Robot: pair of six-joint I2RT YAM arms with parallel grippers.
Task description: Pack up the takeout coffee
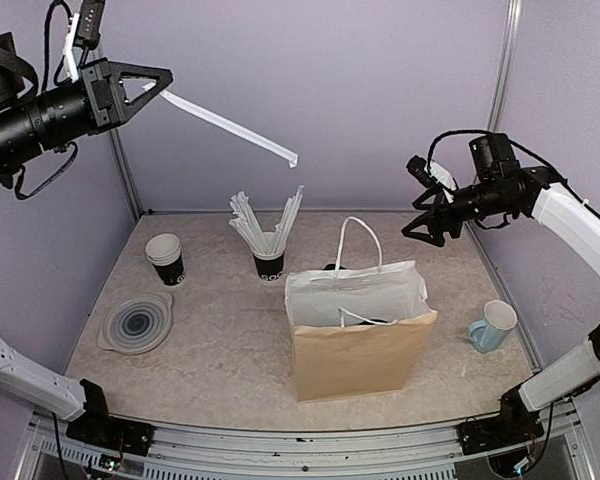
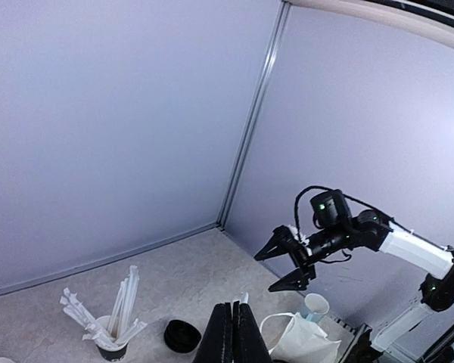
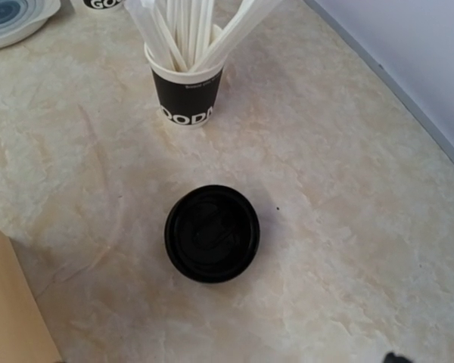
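While the takeout coffee (image 3: 212, 233) stands inside the paper bag (image 1: 360, 345), the left gripper (image 1: 158, 88) pinches a white straw (image 1: 230, 125) aloft. The right gripper (image 2: 266, 272) hangs spread wide, empty.

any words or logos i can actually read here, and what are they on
"OODA": white letters on the black straw cup, right wrist view; the letter before them is turned out of sight.
"GO": on the cup stack, cut off by the top edge.
Fine print line above "OODA": too small to read.
The same cup prints in the top view: too small to read.
Takeout coffee, paper bag, mug: no text visible.
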